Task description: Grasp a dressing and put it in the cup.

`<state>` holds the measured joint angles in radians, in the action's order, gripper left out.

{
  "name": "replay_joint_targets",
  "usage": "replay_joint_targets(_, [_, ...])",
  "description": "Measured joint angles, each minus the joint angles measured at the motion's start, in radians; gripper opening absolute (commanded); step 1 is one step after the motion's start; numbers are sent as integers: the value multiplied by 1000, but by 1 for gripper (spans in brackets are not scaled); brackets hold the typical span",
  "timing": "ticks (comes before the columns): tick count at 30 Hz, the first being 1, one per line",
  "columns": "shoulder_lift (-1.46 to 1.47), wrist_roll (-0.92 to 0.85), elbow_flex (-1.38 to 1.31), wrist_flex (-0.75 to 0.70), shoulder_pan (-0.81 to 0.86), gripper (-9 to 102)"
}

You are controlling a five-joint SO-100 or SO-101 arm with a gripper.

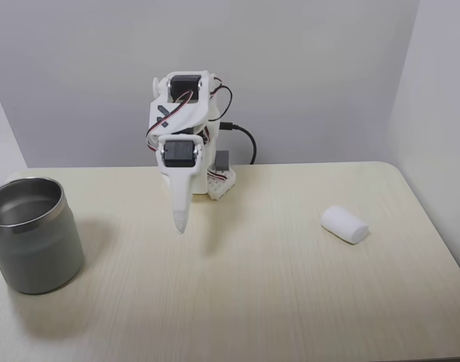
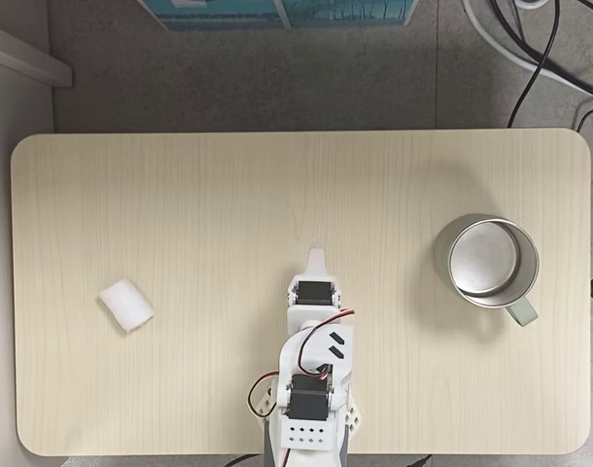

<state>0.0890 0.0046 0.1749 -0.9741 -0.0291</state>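
The dressing (image 1: 345, 224), a small white gauze roll, lies on the table at the right in a fixed view and at the left (image 2: 126, 305) in the view from above. The steel cup (image 1: 32, 234) stands upright and empty at the far left of the table; from above the cup (image 2: 485, 259) sits at the right. My white gripper (image 1: 180, 225) hangs point-down over the table's middle, shut, with nothing in it; from above the gripper (image 2: 318, 257) lies between the two things, well apart from both.
The arm's base (image 2: 307, 423) stands at one long edge of the pale wooden table (image 2: 228, 195). Black cables (image 1: 245, 139) trail behind the arm. Grey walls close in the back and sides. Open table surface lies between the gripper and the dressing.
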Motion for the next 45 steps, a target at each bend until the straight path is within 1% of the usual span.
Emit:
replay_joint_targets(4, [0, -6, 0, 0, 35, 0])
replay_joint_targets(22, [0, -25, 0, 0, 37, 0])
replay_joint_targets(26, [0, -81, 0, 3, 18, 0])
replay_joint_targets(31, [0, -256, 14, -15, -44, 1])
replay_joint_targets(34, [-8, -354, 84, -78, -86, 3])
replay_joint_targets(37, [-32, -434, 212, -150, -150, 4])
replay_joint_targets(40, [-167, -483, 399, -238, -219, 4])
replay_joint_targets(45, [-472, -555, 802, -410, -334, 6])
